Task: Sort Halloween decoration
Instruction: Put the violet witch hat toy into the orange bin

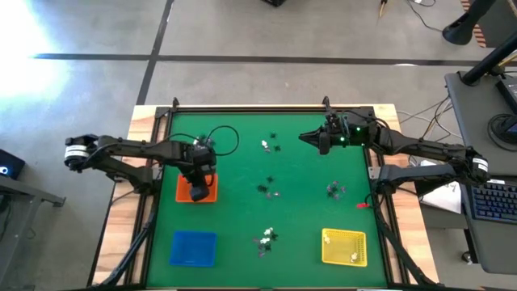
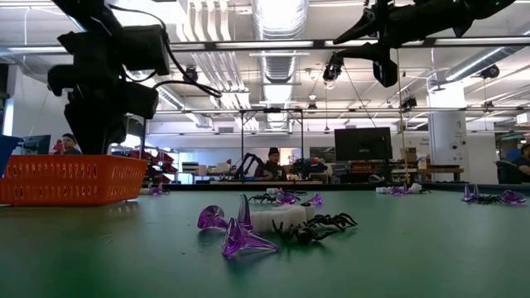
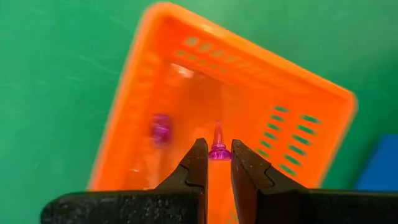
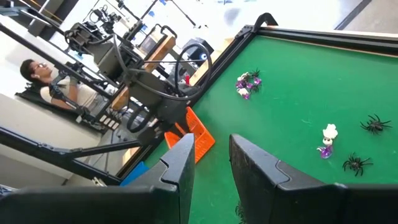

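Two arms over green table (image 1: 299,202) in high view: left gripper (image 1: 197,191) above orange tray (image 1: 208,194), right gripper (image 1: 323,144) high near far edge, trinket clusters (image 1: 269,189) scattered mid-table; blue tray (image 1: 194,247) and yellow tray (image 1: 344,246) at near edge. Low view: purple trinkets (image 2: 236,232) and black spider (image 2: 319,228) lie close by. Left wrist view: fingers pinch a small purple trinket (image 3: 217,148) over the tray; another, blurry, possibly purple piece (image 3: 161,129) inside. Right wrist view: fingers (image 4: 177,168) parted, holding nothing.
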